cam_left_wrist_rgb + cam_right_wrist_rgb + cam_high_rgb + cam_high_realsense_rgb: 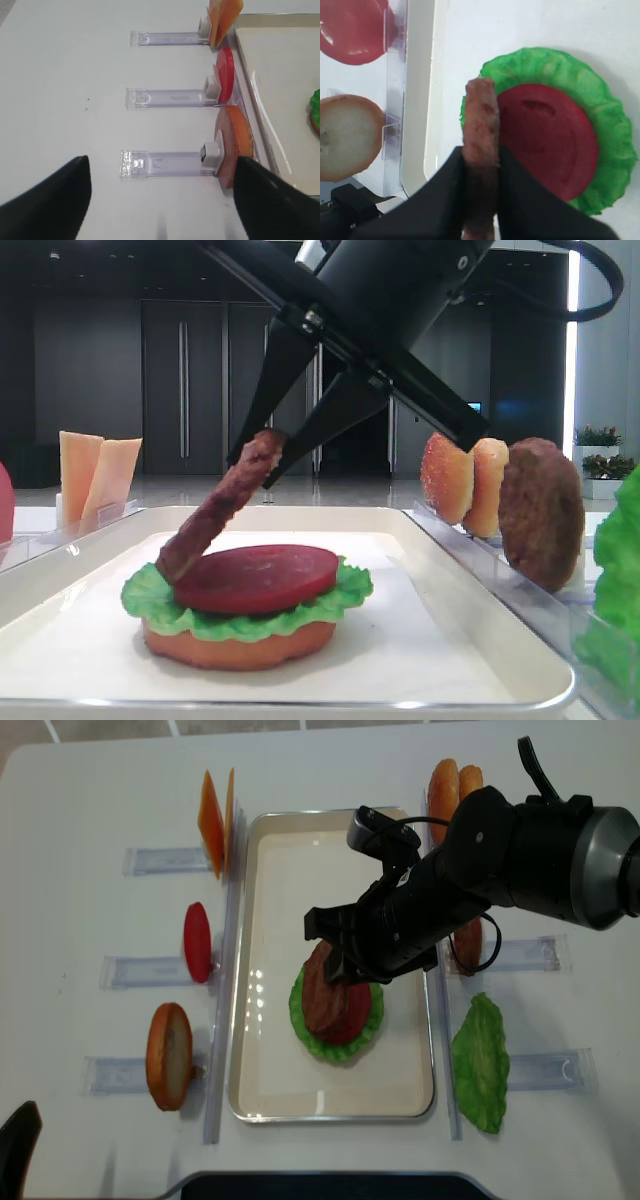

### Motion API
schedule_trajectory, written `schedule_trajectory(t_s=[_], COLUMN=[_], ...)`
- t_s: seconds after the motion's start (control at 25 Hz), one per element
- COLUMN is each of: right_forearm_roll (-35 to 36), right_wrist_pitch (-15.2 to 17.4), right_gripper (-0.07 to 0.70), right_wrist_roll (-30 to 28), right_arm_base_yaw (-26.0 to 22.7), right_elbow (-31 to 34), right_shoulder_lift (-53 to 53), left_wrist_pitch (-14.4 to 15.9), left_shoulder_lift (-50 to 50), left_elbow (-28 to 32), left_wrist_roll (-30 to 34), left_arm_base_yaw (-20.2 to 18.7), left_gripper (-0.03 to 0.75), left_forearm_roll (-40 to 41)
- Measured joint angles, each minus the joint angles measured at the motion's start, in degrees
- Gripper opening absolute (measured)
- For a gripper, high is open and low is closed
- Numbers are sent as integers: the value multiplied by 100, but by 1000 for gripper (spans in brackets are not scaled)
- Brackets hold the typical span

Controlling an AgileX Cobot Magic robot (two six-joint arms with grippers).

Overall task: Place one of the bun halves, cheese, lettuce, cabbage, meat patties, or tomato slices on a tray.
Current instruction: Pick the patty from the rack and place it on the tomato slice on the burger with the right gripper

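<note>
Dark-brown meat patty (pixel 222 506) is pinched edge-on between the right gripper (pixel 268 447) fingers, slanting down from them until its lower rim touches the tomato slice (pixel 257 577) (left arm well apart), over the tray (pixel 470 640).

Clear plastic racks (pixel 167 164) lie on a white table (pixel 65 75) on both sides.
</note>
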Motion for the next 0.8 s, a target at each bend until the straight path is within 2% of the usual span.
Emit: schedule_trajectory(t_s=[0.2,0.28,0.56,0.68,0.8], right_forearm_roll=[0,0,0,-21,-221], right_wrist_pitch=[5,11,89,95,133], right_gripper=[148,172,396,461,492], right_wrist_roll=[0,0,0,0,76], right_arm_base_yaw=[0,0,0,0,0], right_elbow=[0,0,0,0,0], right_shoulder_lift=[0,0,0,0,0], left_wrist_pitch=[0,0,0,0,0], left_shoulder_lift=[0,0,0,0,0], left_elbow=[0,0,0,0,0], left_wrist_roll=[0,0,0,0,0], left_arm_base_yaw=[0,0,0,0,0], left_gripper=[695,695,695,695,695], left_forearm_roll=[0,0,0,0,0])
